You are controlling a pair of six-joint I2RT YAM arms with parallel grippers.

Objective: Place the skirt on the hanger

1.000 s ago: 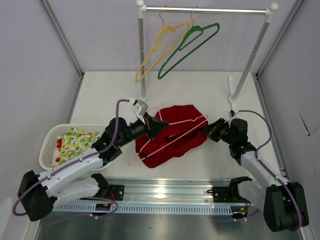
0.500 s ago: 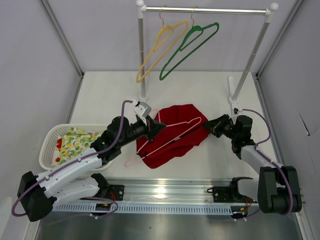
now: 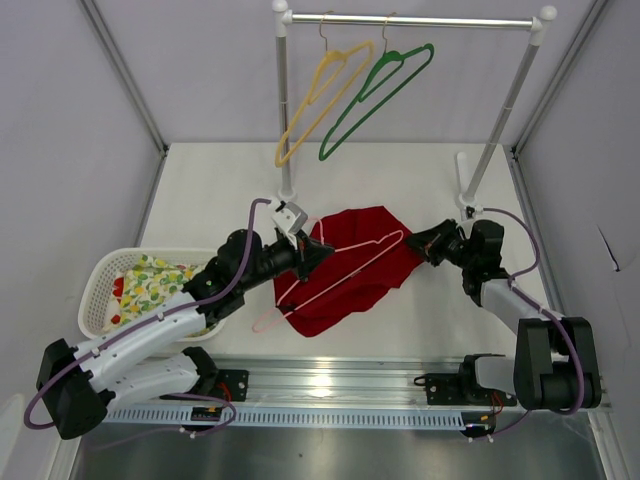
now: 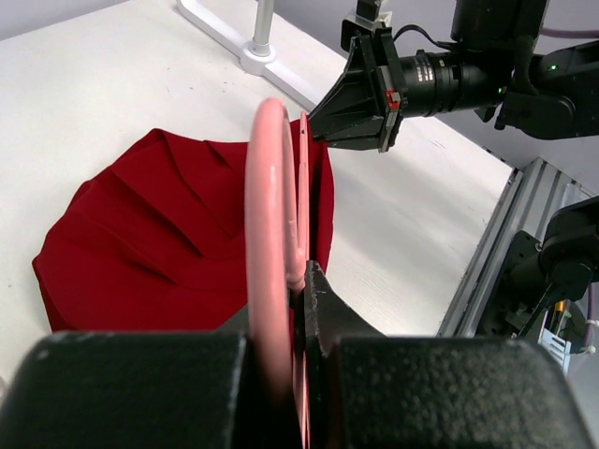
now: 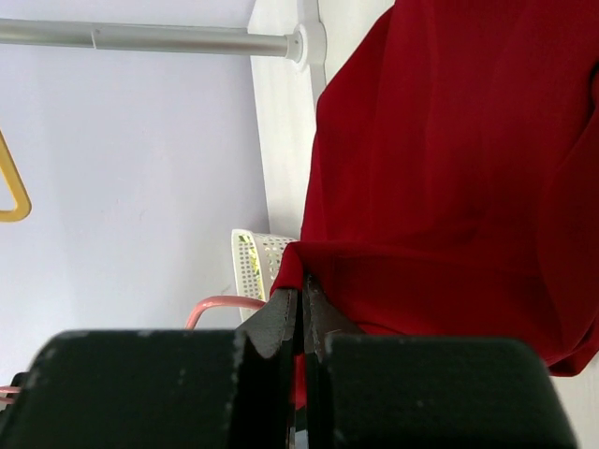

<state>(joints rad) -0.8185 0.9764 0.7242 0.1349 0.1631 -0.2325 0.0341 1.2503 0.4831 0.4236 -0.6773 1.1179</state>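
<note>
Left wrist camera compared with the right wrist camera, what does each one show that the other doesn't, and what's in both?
Only the left wrist view: the left gripper shut on the pink hanger, close up, and the rack's right foot. Only the right wrist view: the rack's left post, a corner of the yellow hanger and the white basket. Both: the red skirt, part of the pink hanger, and the right gripper shut on the skirt's edge.
</note>
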